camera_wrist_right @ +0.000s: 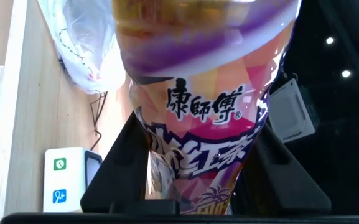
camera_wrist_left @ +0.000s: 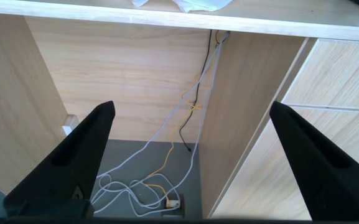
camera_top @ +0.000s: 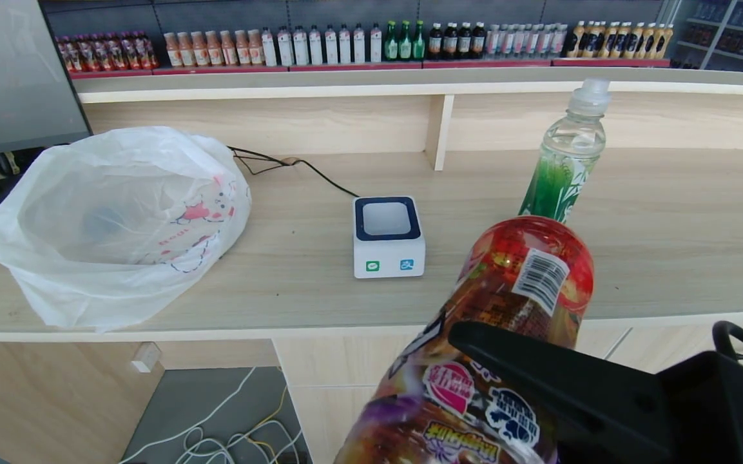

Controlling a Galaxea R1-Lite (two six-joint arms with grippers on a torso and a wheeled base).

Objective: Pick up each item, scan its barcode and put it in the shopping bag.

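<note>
A tall plastic bottle with a red, orange and purple wrapper [camera_top: 500, 335] is gripped by the right gripper [camera_wrist_right: 201, 155], whose black fingers [camera_top: 539, 367] are closed against opposite sides of the bottle's body. The bottle is held tilted in the air, in front of and to the right of the white cube-shaped scanner with a dark blue rim [camera_top: 388, 236], and is lifted clear of the pale wooden counter [camera_top: 667, 245]. A white barcode patch [camera_top: 540, 280] is seen on the upper side of the wrapper, near the end of the bottle closest to the gripper.

A white translucent plastic shopping bag [camera_top: 113, 219] is placed on the counter well to the left of the scanner, with its mouth open. A clear bottle with a green label and a clear cap [camera_top: 564, 161] is stood upright on the counter to the right of the scanner, behind the held bottle. A black cable [camera_top: 307, 166] is run from behind the scanner towards the bag.

The left gripper [camera_wrist_left: 191, 109] is held below the counter's edge, with its two fingers spread wide apart and nothing between them. Loose white and yellow cables [camera_wrist_left: 148, 180] are seen on the floor beneath it.
</note>
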